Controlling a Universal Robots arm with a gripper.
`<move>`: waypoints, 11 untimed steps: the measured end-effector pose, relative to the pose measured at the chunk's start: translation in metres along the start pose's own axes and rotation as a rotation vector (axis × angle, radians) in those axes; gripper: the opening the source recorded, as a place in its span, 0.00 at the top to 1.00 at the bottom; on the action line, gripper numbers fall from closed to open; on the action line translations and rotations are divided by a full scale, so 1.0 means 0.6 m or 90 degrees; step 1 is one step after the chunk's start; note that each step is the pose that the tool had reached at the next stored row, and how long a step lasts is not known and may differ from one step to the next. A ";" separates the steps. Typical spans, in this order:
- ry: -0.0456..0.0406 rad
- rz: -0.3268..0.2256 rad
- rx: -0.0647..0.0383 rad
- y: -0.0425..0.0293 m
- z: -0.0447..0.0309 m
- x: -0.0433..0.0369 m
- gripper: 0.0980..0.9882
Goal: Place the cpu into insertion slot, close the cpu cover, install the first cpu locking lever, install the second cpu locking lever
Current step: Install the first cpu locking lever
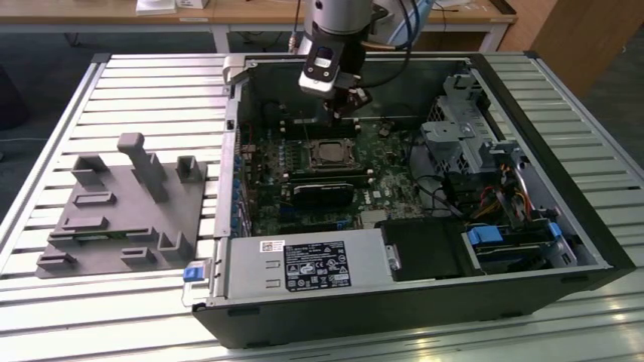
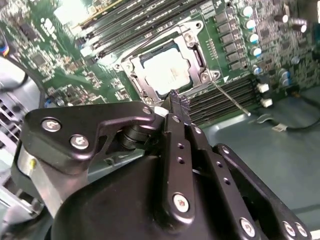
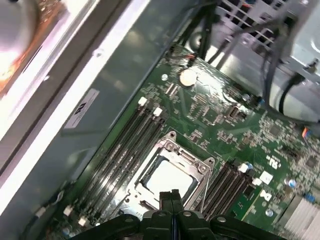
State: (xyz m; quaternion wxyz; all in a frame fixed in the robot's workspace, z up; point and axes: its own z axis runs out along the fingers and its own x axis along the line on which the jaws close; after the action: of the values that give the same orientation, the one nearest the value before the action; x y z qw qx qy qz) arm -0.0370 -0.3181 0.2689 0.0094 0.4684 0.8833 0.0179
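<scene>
Seemingly done: seating the cpu (image 2: 167,70) in the insertion slot (image 1: 328,154), shutting the cpu cover (image 3: 190,157). Yet to latch: one locking lever (image 2: 230,97), sticking out. Hovering close above with gripper (image 2: 177,100) pinched together, empty.

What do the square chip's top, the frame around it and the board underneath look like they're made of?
The square pale chip top looks like matte metal, silvery-grey with soft glare. The thin square frame around it seems bare steel, by its bright glints. The green board is probably glossy laminate.
</scene>
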 end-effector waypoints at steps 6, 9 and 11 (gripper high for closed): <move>0.0032 -0.070 0.001 0.000 0.001 0.000 0.99; 0.0047 -0.105 0.001 0.000 0.002 0.000 0.99; 0.0056 -0.125 0.001 0.000 0.002 0.000 0.99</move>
State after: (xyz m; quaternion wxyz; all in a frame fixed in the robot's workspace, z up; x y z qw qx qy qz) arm -0.0371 -0.3181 0.2676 0.0070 0.3799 0.9248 0.0184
